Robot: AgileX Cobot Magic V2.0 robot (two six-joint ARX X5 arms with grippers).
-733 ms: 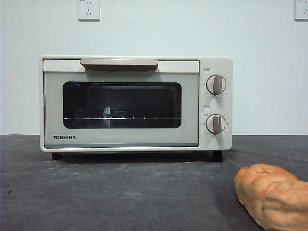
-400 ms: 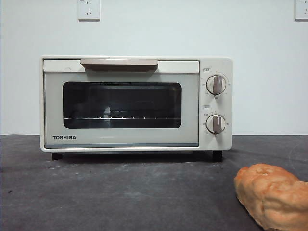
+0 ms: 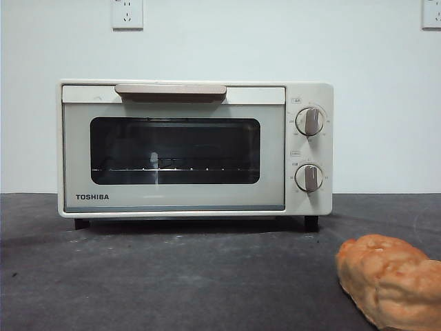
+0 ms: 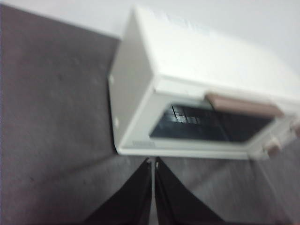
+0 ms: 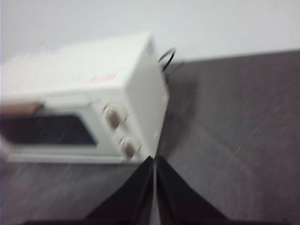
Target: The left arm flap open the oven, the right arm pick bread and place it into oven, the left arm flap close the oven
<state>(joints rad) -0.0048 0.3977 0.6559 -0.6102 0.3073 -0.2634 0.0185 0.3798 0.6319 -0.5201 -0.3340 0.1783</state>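
The cream-white TOSHIBA oven (image 3: 195, 147) stands at the back of the dark table with its door closed, its beige bar handle (image 3: 170, 91) on top and two knobs at the right. The golden-orange bread (image 3: 390, 279) lies on the table at the front right, partly cut off by the picture's edge. Neither arm shows in the front view. My left gripper (image 4: 153, 165) is shut and empty, hanging above the table in front of the oven (image 4: 197, 98). My right gripper (image 5: 154, 161) is shut and empty, near the knob side of the oven (image 5: 89, 103). The bread shows in neither wrist view.
The dark grey table (image 3: 172, 276) stretches in front of the oven. A white wall with two power sockets (image 3: 127, 14) stands behind. A black cable (image 5: 166, 57) loops out behind the oven.
Both my grippers have risen, and reflections in the oven's glass door have shifted. The oven and the bread have not moved.
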